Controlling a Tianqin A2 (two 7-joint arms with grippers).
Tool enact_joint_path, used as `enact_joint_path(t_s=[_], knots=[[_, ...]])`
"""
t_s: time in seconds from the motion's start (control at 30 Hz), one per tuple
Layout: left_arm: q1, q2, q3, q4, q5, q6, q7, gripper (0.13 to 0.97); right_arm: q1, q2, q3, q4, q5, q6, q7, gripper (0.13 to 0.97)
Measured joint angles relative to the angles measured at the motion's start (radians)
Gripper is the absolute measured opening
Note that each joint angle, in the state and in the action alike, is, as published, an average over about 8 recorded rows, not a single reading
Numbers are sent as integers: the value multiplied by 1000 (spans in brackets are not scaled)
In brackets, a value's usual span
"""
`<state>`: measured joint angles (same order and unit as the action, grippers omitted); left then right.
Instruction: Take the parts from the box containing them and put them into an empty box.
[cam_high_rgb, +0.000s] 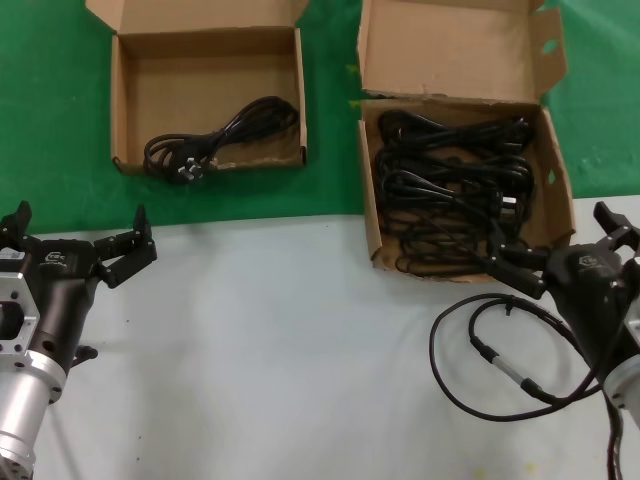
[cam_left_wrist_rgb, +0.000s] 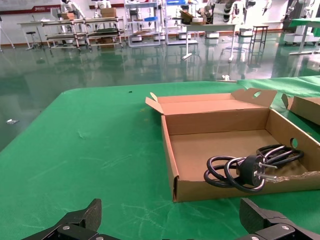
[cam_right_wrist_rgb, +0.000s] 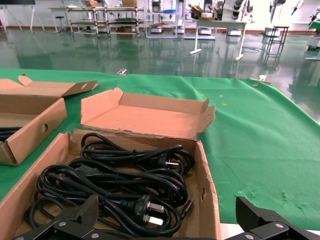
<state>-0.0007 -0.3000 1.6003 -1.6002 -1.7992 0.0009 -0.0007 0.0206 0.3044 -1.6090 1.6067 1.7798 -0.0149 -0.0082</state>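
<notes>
We log two cardboard boxes side by side on the green cloth at the far side of the worktop (cam_high_rgb: 280, 340). The right-hand box (cam_high_rgb: 368, 215), its flap notched with a cut-out, is packed with coiled black power cords (cam_high_rgb: 450, 190), several bundles overlapping and filling most of its floor. The left-hand box (cam_high_rgb: 122, 110) has a similar flap and holds one coiled cord (cam_high_rgb: 220, 135), lying toward its near wall.

The left gripper (cam_high_rgb: 75, 245) hovers over the pale part of the worktop, near the robot's left edge, jaws spread wide and holding nothing. The right gripper (cam_high_rgb: 560, 250) sits at the near right corner of the full box, jaws also apart and empty. A thin looping cable (cam_high_rgb: 470, 350) with a silver connector lies on the worktop just beside it.

The left wrist view shows the single cord's plug (cam_left_wrist_rgb: 252, 170) with prongs pointing right. The right wrist view shows black plugs (cam_right_wrist_rgb: 152, 212) with metal prongs among the coils.
</notes>
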Motion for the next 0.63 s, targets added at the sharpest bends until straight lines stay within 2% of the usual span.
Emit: enact_joint_path(t_s=[0.63], knots=[[0, 0, 0, 0, 0, 0, 0, 966, 0, 0, 0, 0, 0, 0, 0, 966]])
